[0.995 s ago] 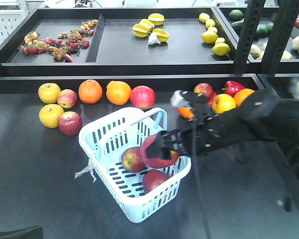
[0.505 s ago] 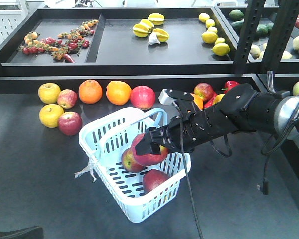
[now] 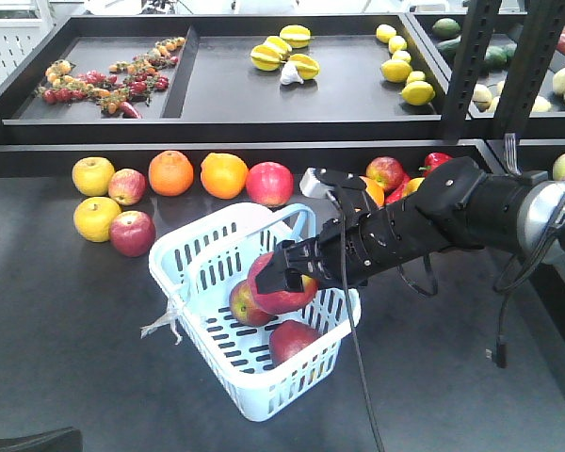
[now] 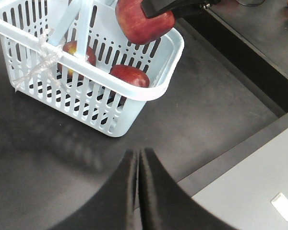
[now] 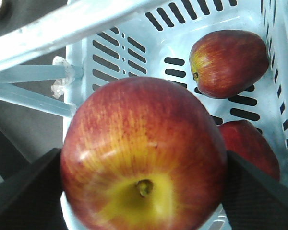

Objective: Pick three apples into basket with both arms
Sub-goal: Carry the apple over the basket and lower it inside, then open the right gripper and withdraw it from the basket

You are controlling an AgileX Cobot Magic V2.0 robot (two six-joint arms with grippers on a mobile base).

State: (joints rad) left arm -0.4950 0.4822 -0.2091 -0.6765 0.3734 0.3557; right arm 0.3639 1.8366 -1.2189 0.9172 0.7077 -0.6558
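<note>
On the dark surface (image 3: 66,358), my right claw (image 3: 287,278) grips an apple (image 3: 281,285) over the basket (image 3: 193,247); left claw (image 4: 138,191) is closed, empty.

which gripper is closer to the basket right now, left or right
Right. The right gripper holds an apple directly over the basket. The left gripper, shut and empty, sits back from the basket's outer wall.

Glossy smooth apple (image 5: 144,158), pale slotted plastic basket (image 3: 200,247), matt dark tabletop (image 3: 66,339)
</note>
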